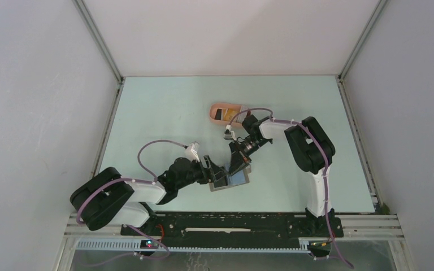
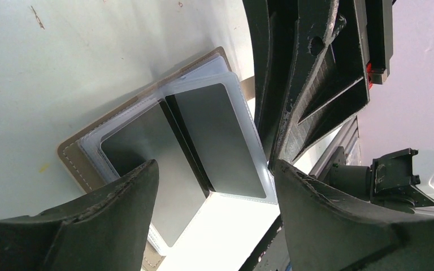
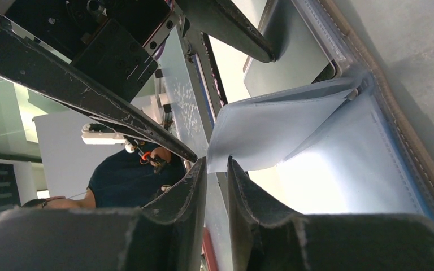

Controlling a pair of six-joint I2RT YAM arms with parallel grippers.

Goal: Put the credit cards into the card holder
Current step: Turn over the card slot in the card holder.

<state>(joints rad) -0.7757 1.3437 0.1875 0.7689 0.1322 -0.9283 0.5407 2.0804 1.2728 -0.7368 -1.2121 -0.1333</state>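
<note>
Left arm (image 1: 144,192), right arm (image 1: 316,189): white shells, black joints and wrists, lilac cables (image 1: 145,148) looped along them; fingers (image 2: 113,214) matte black, scuffed.

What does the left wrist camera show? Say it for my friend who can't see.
An open card holder lies on a pale table, its clear pockets showing grey cards. The left pincer stands wide open over it in front, and the right pincer reaches down from the top.

Card holder's open, cards going in

Grey-tan card holder (image 1: 238,179) lies flat and open, near side of the pink tray (image 1: 213,110); dark credit cards (image 2: 220,135) sit inside its clear sleeves (image 3: 282,127).
</note>
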